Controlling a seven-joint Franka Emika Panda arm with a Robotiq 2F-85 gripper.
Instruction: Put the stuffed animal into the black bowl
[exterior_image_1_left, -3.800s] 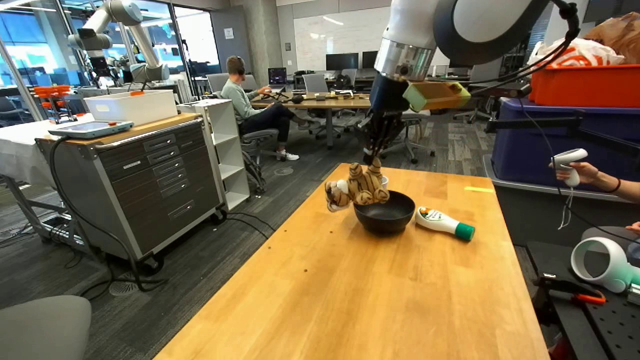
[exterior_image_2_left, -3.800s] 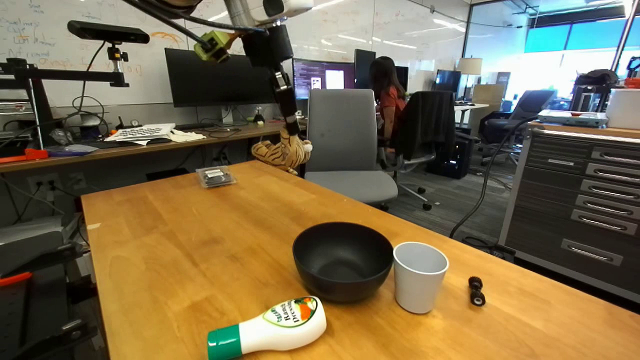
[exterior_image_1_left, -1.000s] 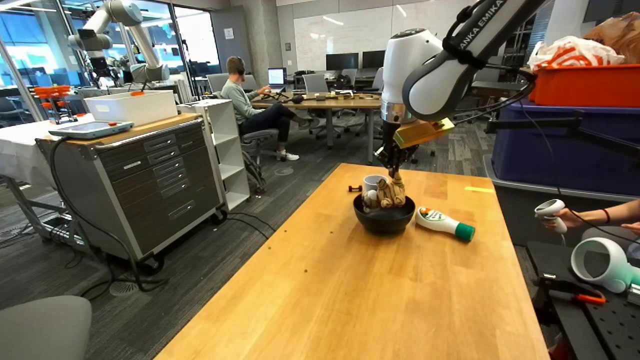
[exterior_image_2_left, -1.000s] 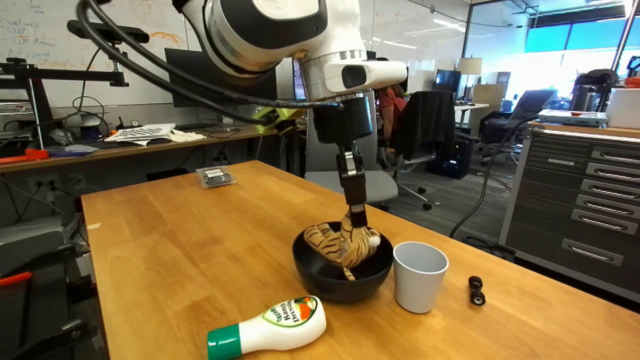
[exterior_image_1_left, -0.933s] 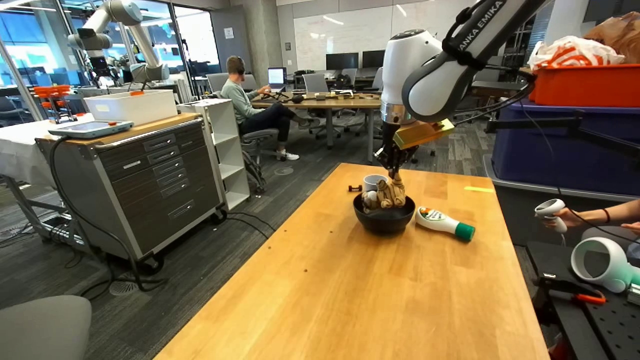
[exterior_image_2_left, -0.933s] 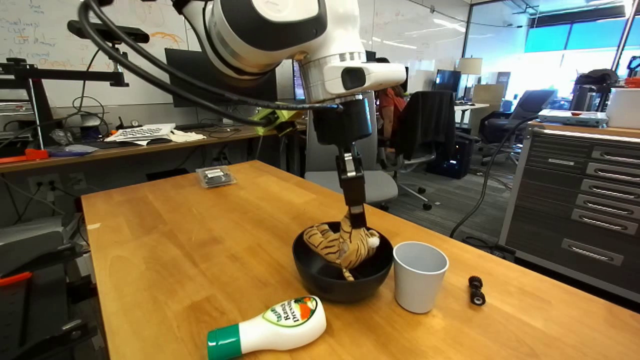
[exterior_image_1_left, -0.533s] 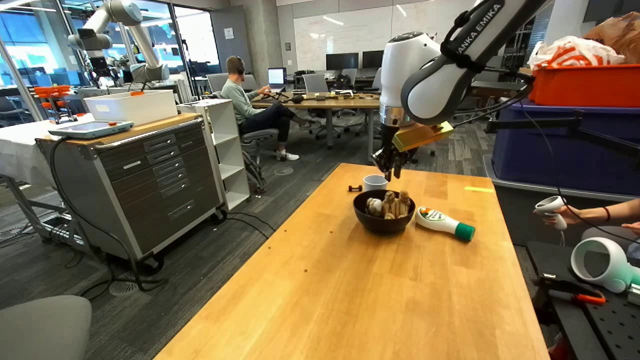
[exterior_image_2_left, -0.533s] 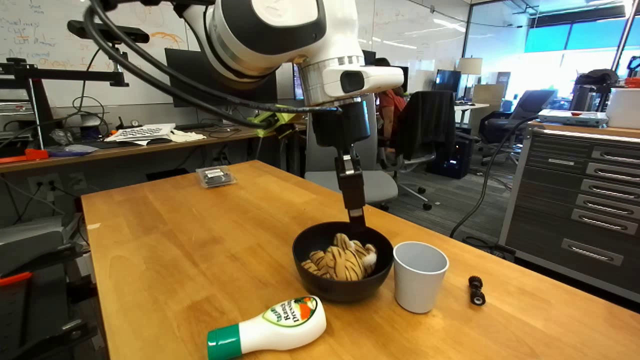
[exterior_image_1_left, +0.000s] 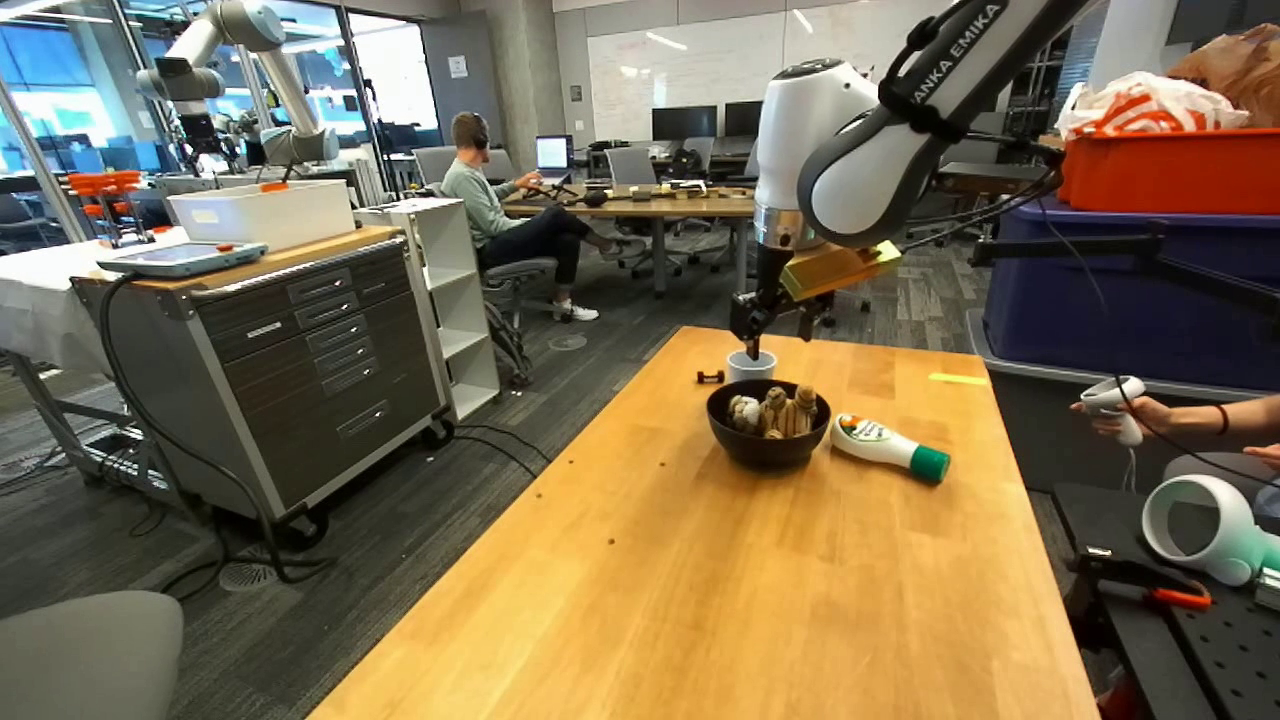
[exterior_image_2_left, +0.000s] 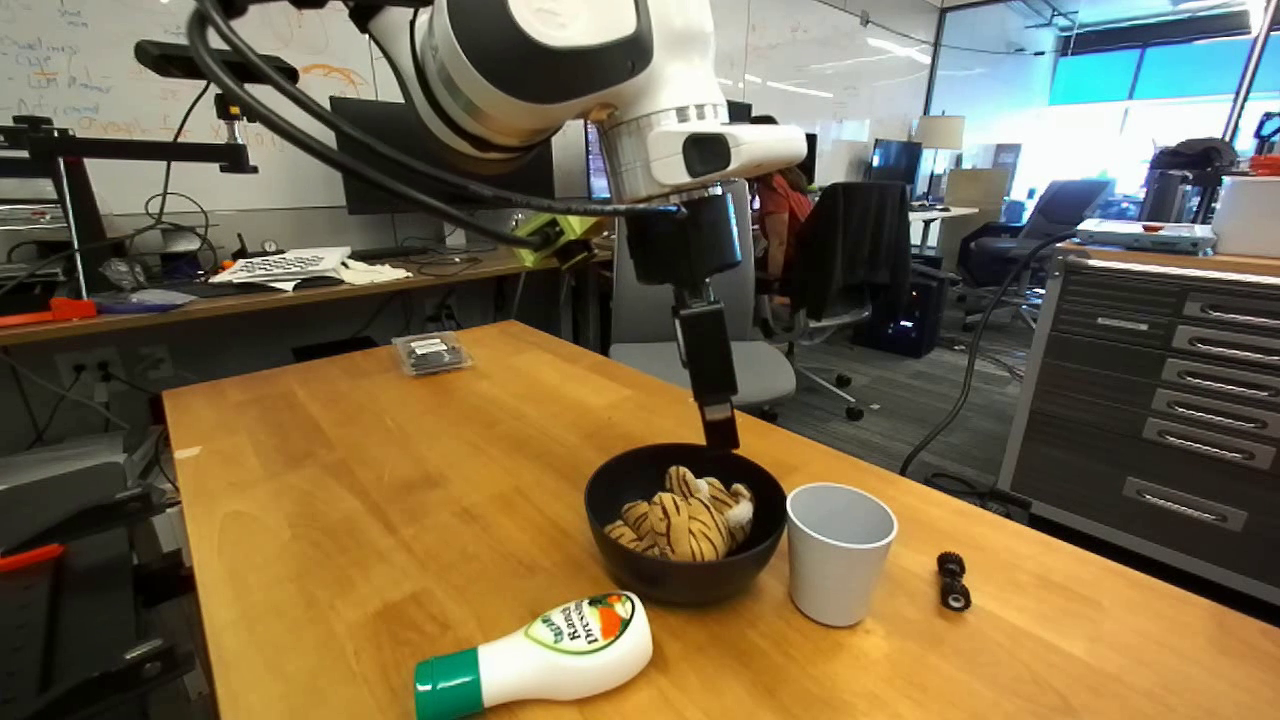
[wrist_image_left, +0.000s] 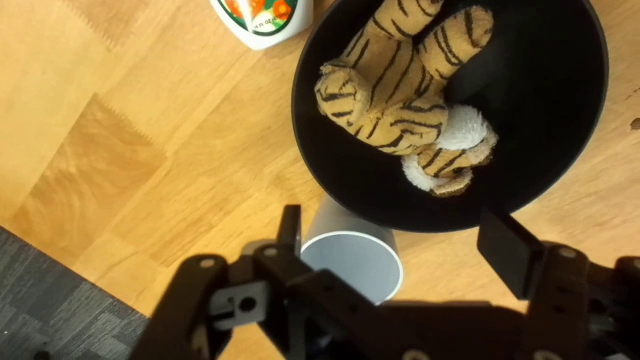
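In the wrist view, from the left, a white plastic bottle (wrist_image_left: 265, 19) and a tapered grey cup (wrist_image_left: 350, 265) come first; then the black two-fingered gripper (wrist_image_left: 395, 237), its fingers (wrist_image_left: 509, 252) spread wide (it holds nothing). Below and ahead of it, inside the round black bowl (wrist_image_left: 540, 165), lies the tan dark-striped plush toy (wrist_image_left: 405, 95), long axis slanting, white-tufted end pointing lower right. Likely only a retreat upward remains.

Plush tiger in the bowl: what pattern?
The plush tiger is tan with dark stripes, plus some fluffy white; the wrist view shows it best.
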